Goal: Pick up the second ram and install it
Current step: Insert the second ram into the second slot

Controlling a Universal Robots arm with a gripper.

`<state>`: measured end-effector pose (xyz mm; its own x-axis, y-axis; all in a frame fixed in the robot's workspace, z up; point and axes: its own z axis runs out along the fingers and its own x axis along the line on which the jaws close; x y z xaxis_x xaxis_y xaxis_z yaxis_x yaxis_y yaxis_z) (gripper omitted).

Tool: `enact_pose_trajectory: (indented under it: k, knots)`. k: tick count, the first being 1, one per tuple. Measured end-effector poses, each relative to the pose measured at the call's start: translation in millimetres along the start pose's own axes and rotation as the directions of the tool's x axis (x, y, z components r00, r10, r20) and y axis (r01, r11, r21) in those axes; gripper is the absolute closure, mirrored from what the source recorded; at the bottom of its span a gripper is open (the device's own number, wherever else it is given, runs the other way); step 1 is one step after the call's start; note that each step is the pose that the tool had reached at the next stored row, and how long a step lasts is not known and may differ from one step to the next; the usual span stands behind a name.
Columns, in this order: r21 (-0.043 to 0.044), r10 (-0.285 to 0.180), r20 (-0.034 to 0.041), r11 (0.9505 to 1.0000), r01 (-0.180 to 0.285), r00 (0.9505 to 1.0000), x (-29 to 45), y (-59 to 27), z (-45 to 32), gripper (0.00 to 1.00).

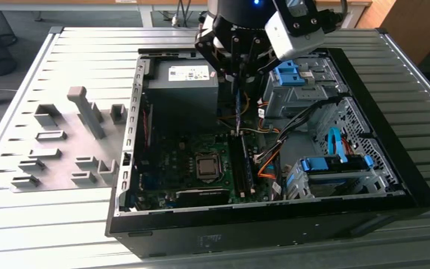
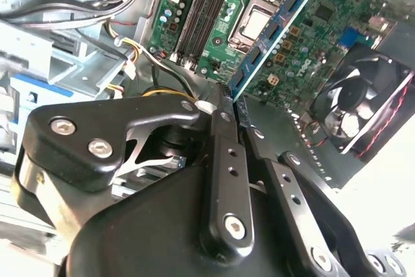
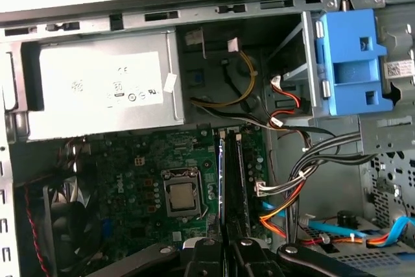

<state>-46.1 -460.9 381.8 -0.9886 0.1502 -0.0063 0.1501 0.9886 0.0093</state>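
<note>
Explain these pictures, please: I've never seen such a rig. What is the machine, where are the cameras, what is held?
The machine is a robot arm working over an open computer case on a slatted metal table. The exterior view looks on from off the arm; both wrist views ride on the arm and look into the case at the green motherboard. The claw is shut on the second ram, a thin green-blue memory stick, held over the motherboard. Grey holder blocks lie at the exterior view's left.

One computer case [image 1: 275, 231], one ram stick [image 2: 275, 35], one fan [image 2: 353, 111]
</note>
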Motion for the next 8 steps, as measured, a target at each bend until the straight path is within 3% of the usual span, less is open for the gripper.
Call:
enact_pose_trajectory:
  k: [4,8]
  knots:
    - [0.0005,0.072,0.0007,0.9974,-0.072,0.9974,0.0,0.0,1.2,0.86]
    - [0.0011,0.142,0.0014,0.9899,-0.142,0.9899,0.0,-0.1,2.1,0.86]
